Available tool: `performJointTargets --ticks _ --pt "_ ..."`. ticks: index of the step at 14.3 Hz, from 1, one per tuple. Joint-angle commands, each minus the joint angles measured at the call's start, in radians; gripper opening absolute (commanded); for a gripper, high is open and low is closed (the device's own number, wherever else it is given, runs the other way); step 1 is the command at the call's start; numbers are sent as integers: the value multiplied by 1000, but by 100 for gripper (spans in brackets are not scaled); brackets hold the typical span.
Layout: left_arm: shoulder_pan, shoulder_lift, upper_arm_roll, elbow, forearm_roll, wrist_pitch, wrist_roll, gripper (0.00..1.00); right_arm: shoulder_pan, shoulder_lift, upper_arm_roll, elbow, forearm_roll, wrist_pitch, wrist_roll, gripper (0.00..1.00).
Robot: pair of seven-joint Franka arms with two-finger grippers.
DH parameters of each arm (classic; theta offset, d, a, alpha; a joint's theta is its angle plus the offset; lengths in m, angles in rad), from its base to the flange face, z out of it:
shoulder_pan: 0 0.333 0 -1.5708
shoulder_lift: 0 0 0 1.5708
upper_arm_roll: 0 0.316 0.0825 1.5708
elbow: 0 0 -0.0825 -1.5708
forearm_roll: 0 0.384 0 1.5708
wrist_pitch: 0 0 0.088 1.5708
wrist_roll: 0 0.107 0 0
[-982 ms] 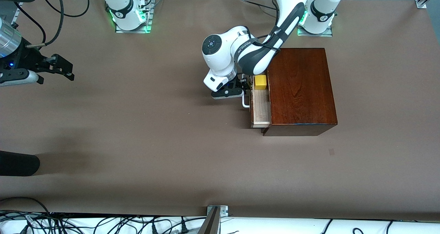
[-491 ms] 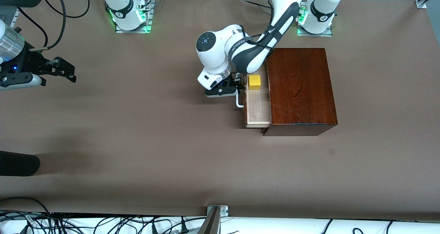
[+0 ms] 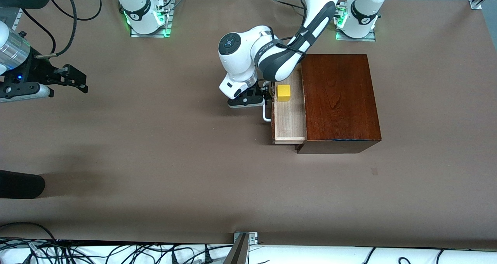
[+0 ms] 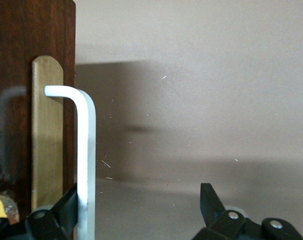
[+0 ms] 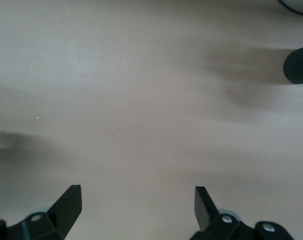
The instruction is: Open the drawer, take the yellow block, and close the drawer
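Your left gripper (image 3: 268, 97), jaws apart and hooking the white handle (image 3: 265, 112), has pulled the drawer (image 3: 288, 118) farther out, fully exposing the yellow block (image 3: 284, 92); right gripper (image 3: 73, 79) waits with jaws apart.

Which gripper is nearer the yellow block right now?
Left. The left gripper is at the drawer handle beside the yellow block; the right gripper waits, open, toward the right arm's end of the table.

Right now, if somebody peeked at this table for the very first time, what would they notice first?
Probably the bright yellow block, sitting in the pulled-out drawer of the shiny reddish-brown wooden box at the left arm's end of the table. Next, the left tool, open, with one finger hooked inside the drawer's white handle. The right tool waits open over bare table.
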Motion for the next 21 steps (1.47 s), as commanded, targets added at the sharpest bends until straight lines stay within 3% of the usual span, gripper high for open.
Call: performJointTargets --ticks 1,9,14,19,21 --pt "-13 33 -4 62 -20 6 -12 100 16 11 14 8 17 -4 -2 100" --pt "-6 10 -8 98 -54 -11 3 100 49 10 20 8 24 -7 -2 100" --pt "30 -117 -8 154 -156 -251 161 100 47 5 12 9 22 -11 6 100" --pt "272 -258 -8 188 -240 -471 518 100 47 -1 21 9 25 -44 -2 100" --pt "364 -306 -6 180 -240 -524 671 100 56 2 38 5 103 -63 -51 100"
